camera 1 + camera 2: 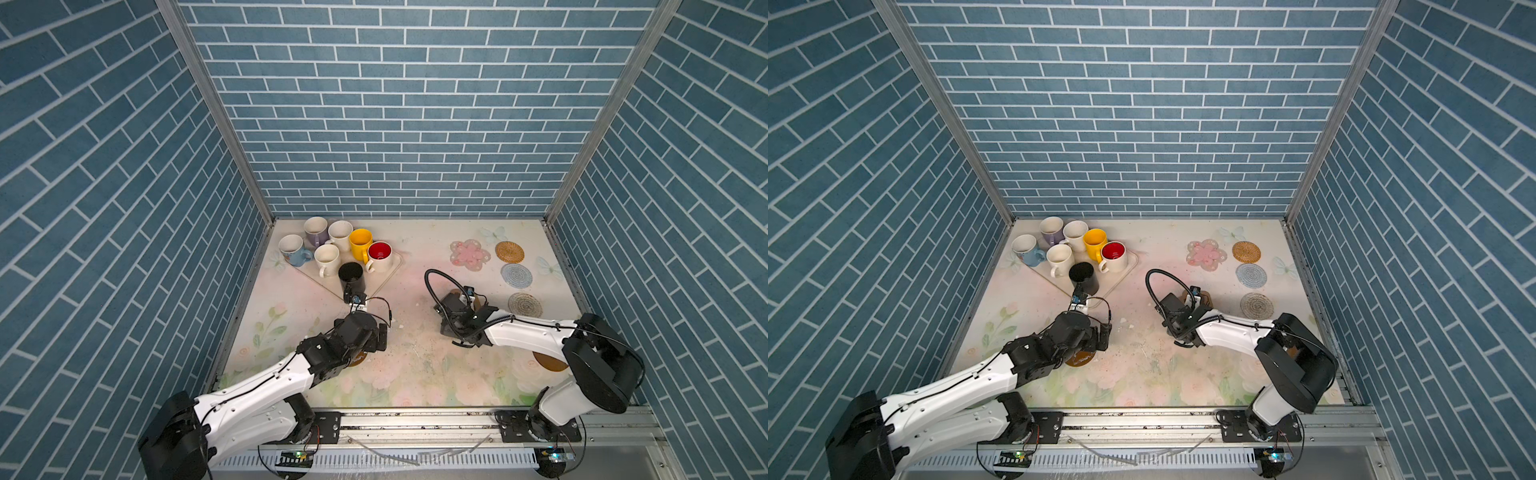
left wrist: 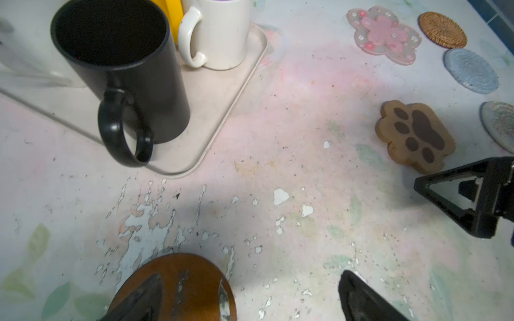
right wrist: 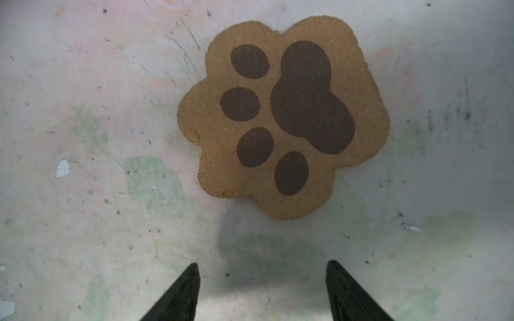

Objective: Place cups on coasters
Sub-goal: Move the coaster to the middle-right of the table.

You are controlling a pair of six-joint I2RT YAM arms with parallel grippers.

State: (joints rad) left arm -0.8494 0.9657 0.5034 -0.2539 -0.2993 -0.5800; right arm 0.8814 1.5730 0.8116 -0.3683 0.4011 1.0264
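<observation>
Several cups stand on the cream tray (image 1: 376,281) at the back left. The black cup (image 1: 351,277) is nearest my left arm, beside the yellow cup (image 1: 360,243) and the red-lined cup (image 1: 379,255). My left gripper (image 2: 250,278) is open and holds nothing. It hangs in front of the black cup (image 2: 119,69), with one finger above a brown disc coaster (image 2: 189,286). My right gripper (image 3: 262,264) is open and empty, just short of the paw-print coaster (image 3: 283,116). The flower coaster (image 1: 469,254), rattan coaster (image 1: 509,252), blue woven coaster (image 1: 516,275) and spiral coaster (image 1: 525,304) lie bare at the right.
A second brown disc (image 1: 548,361) lies partly under my right arm. Blue brick walls close in the table's left, back and right sides. A metal rail (image 1: 415,419) runs along the front. My right gripper's finger (image 2: 472,200) shows in the left wrist view near the paw-print coaster (image 2: 414,136).
</observation>
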